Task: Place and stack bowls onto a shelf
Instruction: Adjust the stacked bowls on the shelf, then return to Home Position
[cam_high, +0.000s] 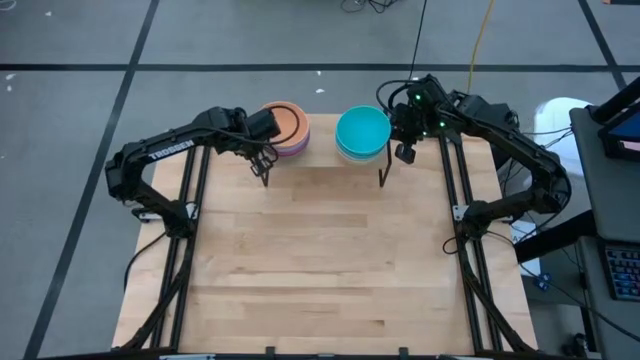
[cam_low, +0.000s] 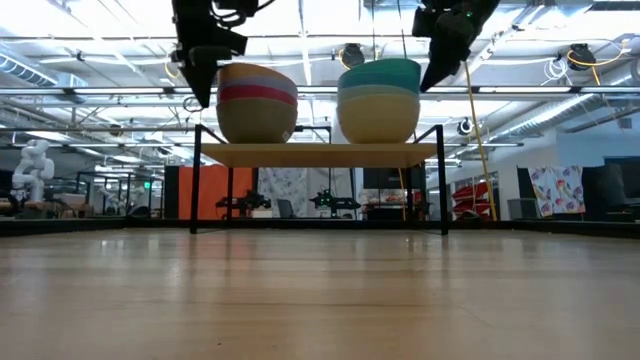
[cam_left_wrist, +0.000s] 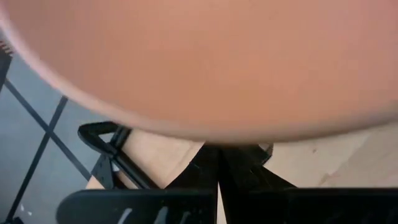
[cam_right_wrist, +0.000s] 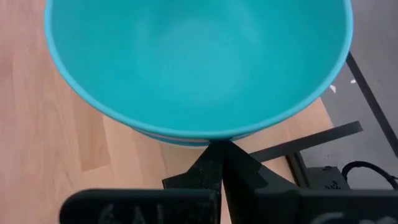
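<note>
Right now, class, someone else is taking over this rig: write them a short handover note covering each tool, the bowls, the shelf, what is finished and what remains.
Left tool: shut, empty, beside the orange-topped stack.
Right tool: shut, empty, beside the cyan-topped stack.
Both stacks stand on the shelf at the table's far edge, left and right.
Done: no loose bowls show on the table; stacking looks complete.
Left: probably just pull both arms back clear of the stacks.
</note>
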